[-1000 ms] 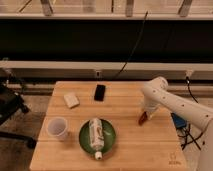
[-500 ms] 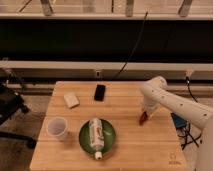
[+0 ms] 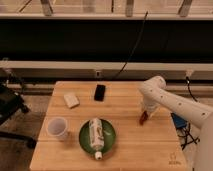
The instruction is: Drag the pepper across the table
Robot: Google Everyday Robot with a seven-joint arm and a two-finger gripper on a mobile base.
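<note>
The white arm's tool (image 3: 145, 113) reaches down over the small red-brown pepper (image 3: 143, 118) at the right side of the light wooden plank tabletop (image 3: 130, 145), right of a green plate (image 3: 111, 140).

Gripper (image 3: 145, 113) partly hides pepper (image 3: 143, 118) (arm cropped right).

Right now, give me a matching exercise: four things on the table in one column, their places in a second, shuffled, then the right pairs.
Things:
1. pepper
2. white bottle
3. black phone
4. paper cup

Places:
A. lying on the green plate
B. near the table's far edge, centre
C. at the gripper, right side
D. left side, beside the plate

Pairs: 1-C, 2-A, 3-B, 4-D
</note>
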